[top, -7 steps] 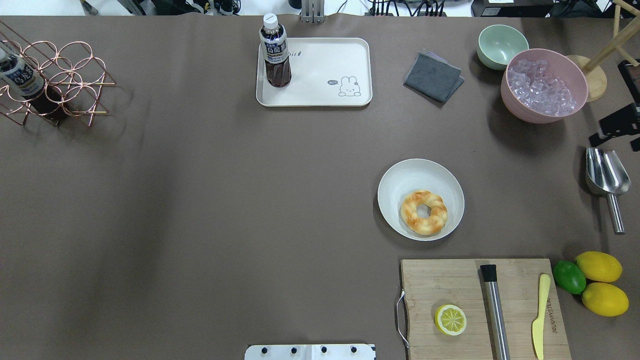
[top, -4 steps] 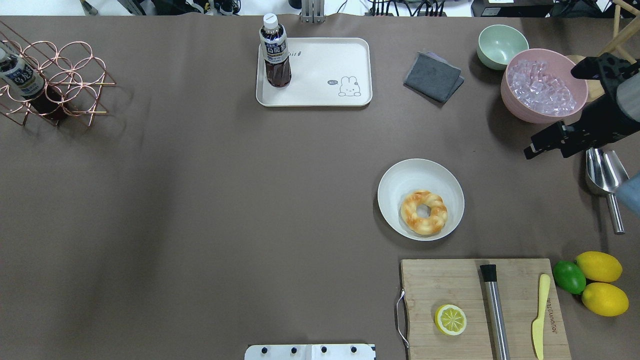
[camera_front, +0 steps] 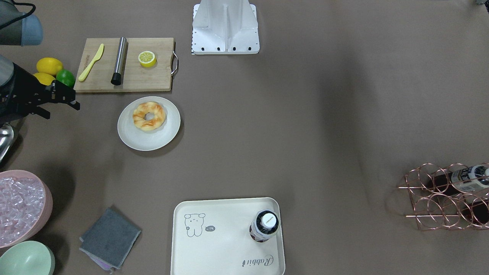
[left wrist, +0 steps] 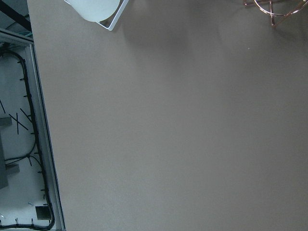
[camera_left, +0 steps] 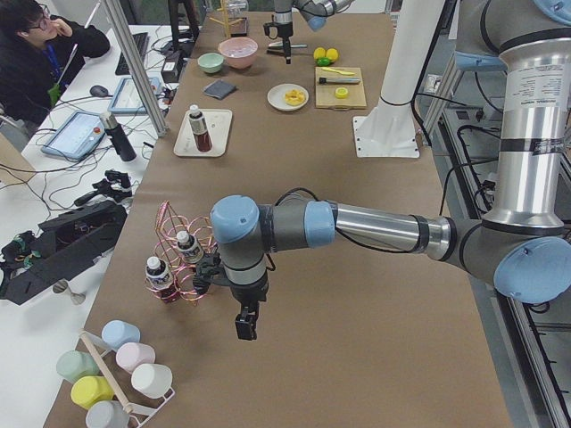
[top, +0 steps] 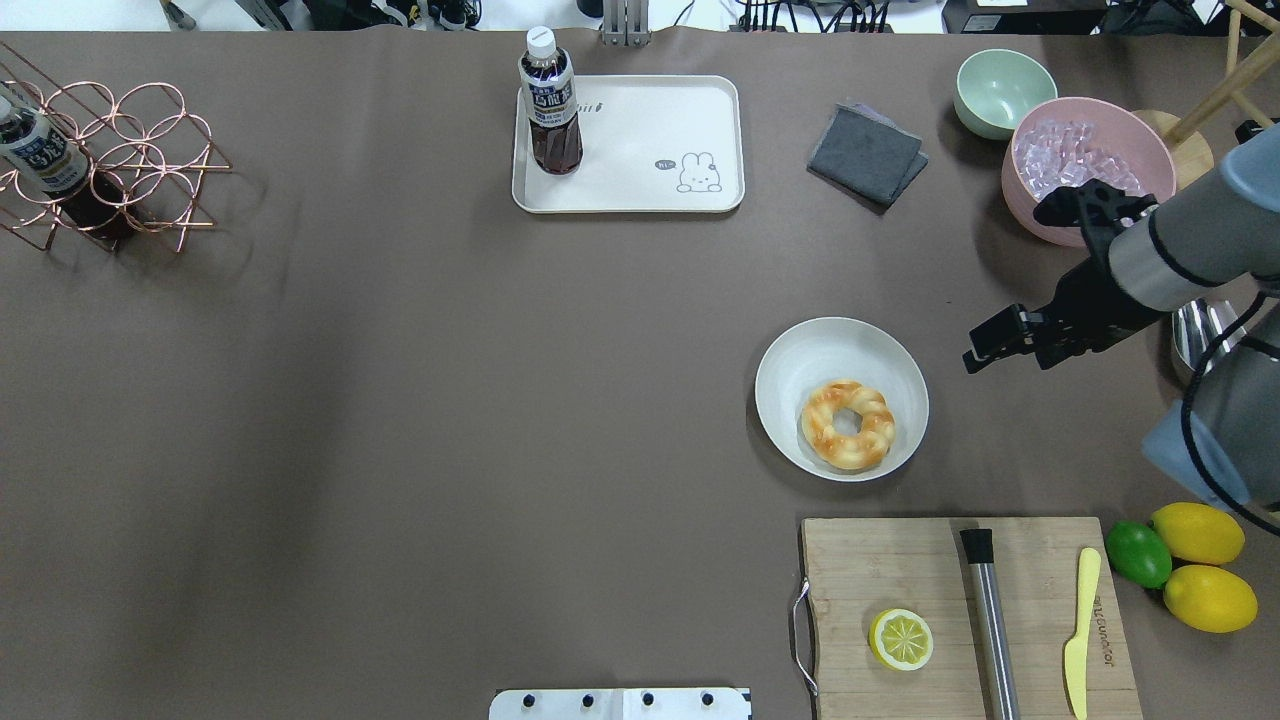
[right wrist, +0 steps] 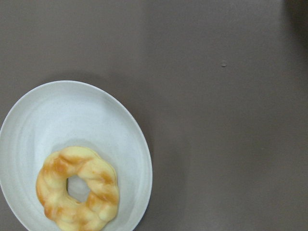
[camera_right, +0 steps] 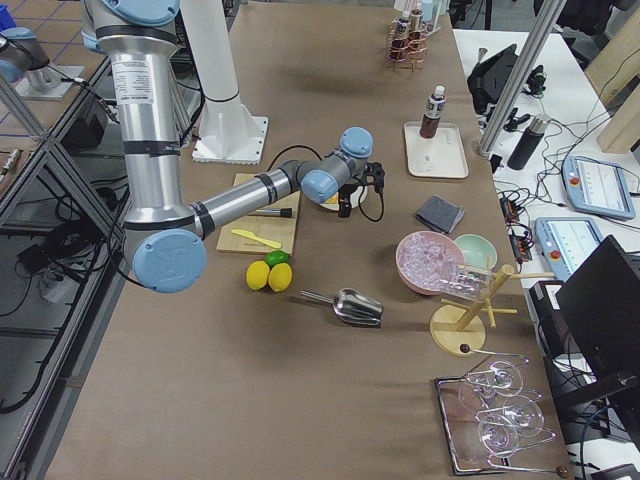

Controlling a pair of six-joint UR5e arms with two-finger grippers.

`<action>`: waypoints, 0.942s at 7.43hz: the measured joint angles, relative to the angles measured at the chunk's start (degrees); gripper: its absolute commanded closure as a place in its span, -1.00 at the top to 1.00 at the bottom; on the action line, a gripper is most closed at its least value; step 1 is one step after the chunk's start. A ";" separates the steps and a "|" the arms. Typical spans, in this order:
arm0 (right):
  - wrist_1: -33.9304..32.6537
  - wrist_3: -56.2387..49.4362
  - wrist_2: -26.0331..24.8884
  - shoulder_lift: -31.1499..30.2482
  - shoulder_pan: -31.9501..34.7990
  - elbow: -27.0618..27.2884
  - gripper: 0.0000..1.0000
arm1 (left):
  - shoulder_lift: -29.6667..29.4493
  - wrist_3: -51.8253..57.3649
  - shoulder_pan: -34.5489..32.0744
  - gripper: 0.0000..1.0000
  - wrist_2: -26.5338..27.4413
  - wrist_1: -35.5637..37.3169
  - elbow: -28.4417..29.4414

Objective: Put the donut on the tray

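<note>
The donut [top: 847, 425], a twisted golden-orange ring, lies on a round white plate [top: 820, 350] right of the table's middle. It also shows in the front view [camera_front: 149, 115] and the right wrist view [right wrist: 77, 188]. The cream tray [top: 650, 130] with the rabbit drawing sits at the far middle, with a dark drink bottle [top: 549, 105] standing on its left end. My right gripper [top: 985, 345] hangs above the table just right of the plate, apart from it, jaws slightly apart and empty. My left gripper [camera_left: 245, 325] shows only in the exterior left view; it is empty.
A pink bowl of ice [top: 1085, 165], a green bowl [top: 1003, 90] and a grey cloth [top: 866, 153] stand at the far right. A cutting board [top: 900, 570] with a lemon half [top: 901, 639] lies near the plate. A copper wire rack [top: 120, 160] stands far left.
My right arm has come in from the right edge and moved left and nearer, from beside the ice bowl to just right of the plate. The donut and tray have not moved.
</note>
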 measured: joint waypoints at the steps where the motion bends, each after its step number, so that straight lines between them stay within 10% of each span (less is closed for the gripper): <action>1: 0.09 4.45 -2.05 1.19 -2.96 -0.29 1.00 | 0.02 0.00 0.00 0.96 0.05 0.00 0.08; 7: 0.14 9.96 -9.04 5.12 -9.54 -4.72 1.00 | 0.08 0.00 0.00 0.96 0.19 0.00 0.86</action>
